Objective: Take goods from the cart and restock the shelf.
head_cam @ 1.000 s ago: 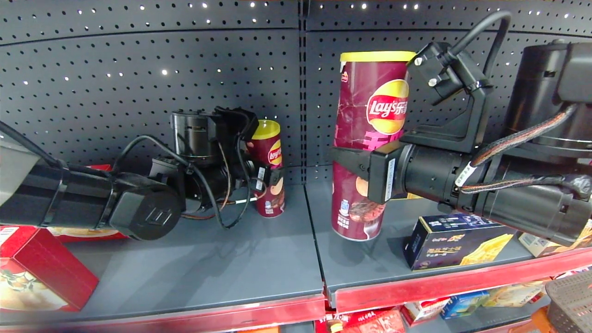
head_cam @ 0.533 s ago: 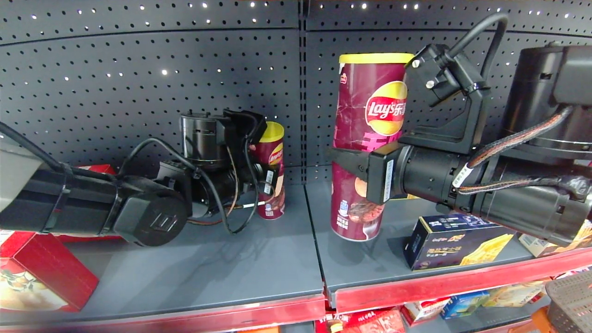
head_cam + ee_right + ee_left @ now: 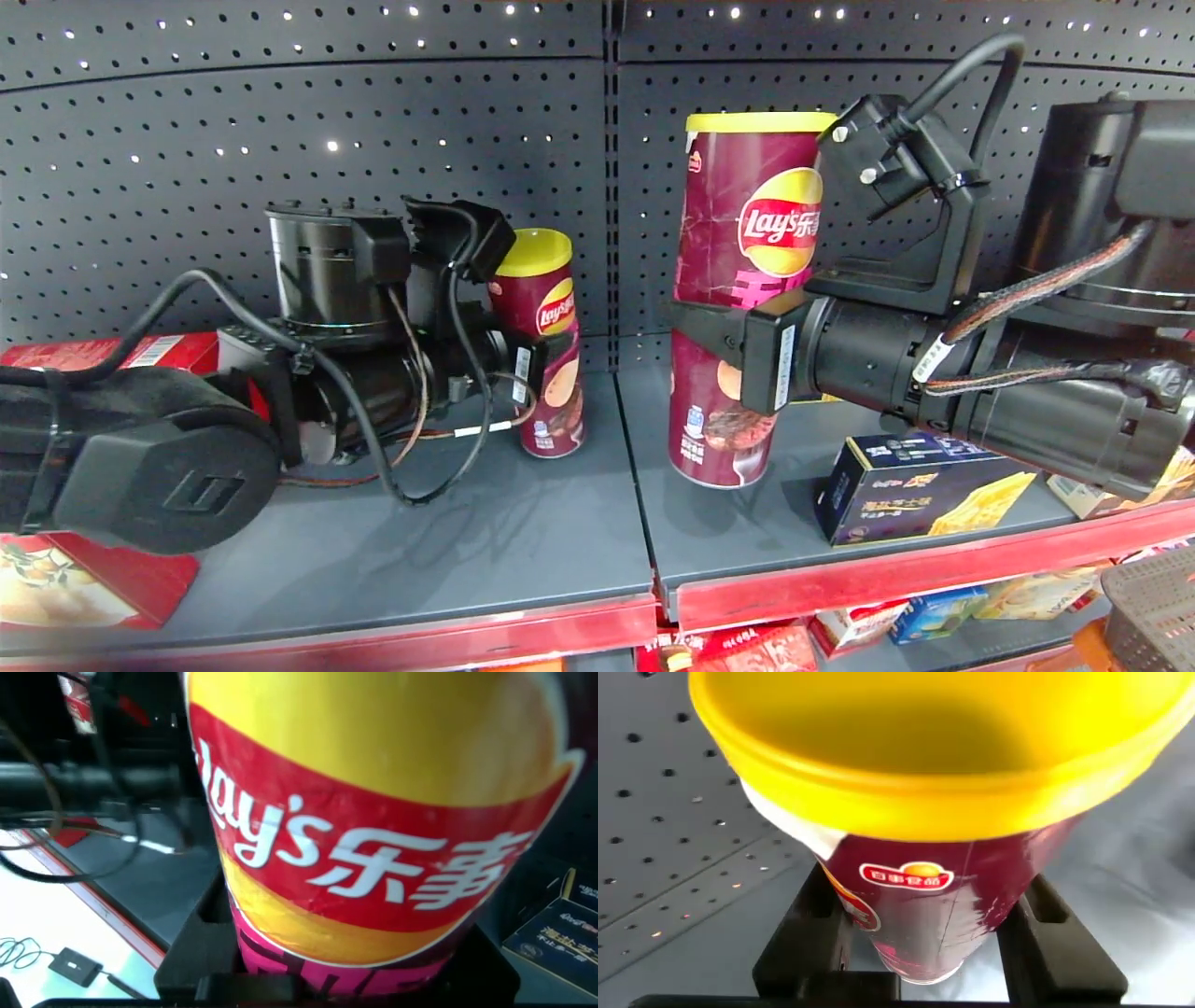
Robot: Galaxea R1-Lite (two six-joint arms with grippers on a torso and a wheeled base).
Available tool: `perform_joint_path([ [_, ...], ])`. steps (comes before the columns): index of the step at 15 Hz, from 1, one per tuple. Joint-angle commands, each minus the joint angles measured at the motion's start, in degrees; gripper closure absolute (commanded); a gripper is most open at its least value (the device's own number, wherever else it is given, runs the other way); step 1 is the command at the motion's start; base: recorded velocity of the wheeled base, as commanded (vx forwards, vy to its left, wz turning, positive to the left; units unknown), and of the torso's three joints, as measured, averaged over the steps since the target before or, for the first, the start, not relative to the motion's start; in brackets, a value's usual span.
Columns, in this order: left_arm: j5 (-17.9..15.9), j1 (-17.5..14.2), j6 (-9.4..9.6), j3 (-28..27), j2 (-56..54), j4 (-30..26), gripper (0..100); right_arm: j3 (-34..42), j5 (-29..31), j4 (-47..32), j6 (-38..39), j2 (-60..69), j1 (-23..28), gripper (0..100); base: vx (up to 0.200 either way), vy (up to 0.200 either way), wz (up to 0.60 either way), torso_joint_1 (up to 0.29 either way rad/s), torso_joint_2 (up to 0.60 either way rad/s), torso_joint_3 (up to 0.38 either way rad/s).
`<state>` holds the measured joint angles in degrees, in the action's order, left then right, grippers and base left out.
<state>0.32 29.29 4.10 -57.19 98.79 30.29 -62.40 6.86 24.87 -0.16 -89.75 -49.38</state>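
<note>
Shelf (image 3: 448, 551): grey boards, red front edge, pegboard back.

Tall can (image 3: 747, 280): upright, yellow lid, near the middle of the shelf, just right of the board seam. Clamped at mid-height between the jaws of the right hand (image 3: 714, 341). Base at or just above the board, contact not discernible.

Red box (image 3: 56, 588): at the front left corner.

Blue box (image 3: 920, 485): lying near the front edge, just right of the tall can.

Small can (image 3: 546, 308): upright near the back edge, just left of the seam. Gripped around the middle of its body by the left hand (image 3: 551, 364), fingers (image 3: 799, 943) pressed to both sides. Base apparently down on the board.

Progress, as judged: two cans at the shelf, neither released. Left to do: setting down, opening both hands, pulling clear, fetching any further goods.
</note>
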Motion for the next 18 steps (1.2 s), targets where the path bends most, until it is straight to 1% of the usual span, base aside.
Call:
perform_joint_path([
  [1,-4.2,-0.7,0.03,3.3,-5.2,-0.7,100,0.7,0.0,0.0,0.0,0.5,0.0,100,0.0,0.0,0.0,0.0,0.0,0.0],
  [2,-6.3,-1.2,-0.05,4.3,-5.8,-0.6,100,0.9,0.0,0.0,0.0,0.5,0.0,100,0.0,0.0,0.0,0.0,0.0,0.0],
  [4,-16.2,-3.5,-1.37,8.0,-6.3,0.7,100,0.9,0.0,0.0,0.0,0.5,0.0,100,0.0,0.0,0.0,0.0,0.0,0.0],
  [5,-20.4,-4.9,-1.46,9.3,-6.6,2.0,100,1.0,0.1,0.0,0.0,0.5,0.0,100,0.0,0.0,0.0,0.0,0.0,0.0],
  [6,-26.8,-7.2,-1.46,11.0,-6.6,4.1,100,1.1,0.1,0.0,0.0,0.6,0.0,100,0.0,0.0,0.0,0.0,0.0,0.0],
  [7,-32.3,-9.7,-1.46,12.4,-6.6,6.2,100,1.1,0.1,0.0,0.0,0.9,0.0,100,0.0,0.0,0.0,0.0,0.0,0.0],
  [8,-34.4,-11.0,-1.46,12.8,-6.5,7.1,100,1.1,0.1,0.0,0.0,1.0,0.0,100,0.0,0.0,0.0,0.0,0.0,0.0],
  [9,-38.1,-14.4,-1.28,13.2,-6.4,8.6,100,1.1,0.1,0.0,0.0,1.1,0.0,100,0.0,0.0,0.0,0.0,0.0,0.0],
  [10,-39.6,-15.9,-1.28,13.2,-6.4,8.9,100,1.1,0.1,0.0,0.0,1.2,-0.1,100,0.0,0.0,0.0,0.0,0.0,0.0],
  [12,-41.9,-17.3,-1.11,13.3,-6.5,8.8,100,1.0,0.0,0.0,0.0,1.1,0.0,100,0.0,0.0,0.0,0.0,0.0,0.0],
  [13,-42.3,-17.4,-0.93,13.2,-6.6,8.8,100,1.0,0.1,0.0,0.0,1.1,0.0,100,0.0,0.0,0.0,0.0,0.0,0.0],
  [15,-42.5,-17.1,-0.84,13.1,-7.6,8.6,100,1.1,0.0,0.0,0.0,1.1,0.0,100,0.0,0.0,0.0,0.0,0.0,0.0],
  [18,-42.8,-15.2,-0.67,12.7,-10.2,8.0,100,1.1,0.0,0.0,0.0,1.2,0.0,100,0.0,0.0,0.0,0.0,0.0,0.0],
])
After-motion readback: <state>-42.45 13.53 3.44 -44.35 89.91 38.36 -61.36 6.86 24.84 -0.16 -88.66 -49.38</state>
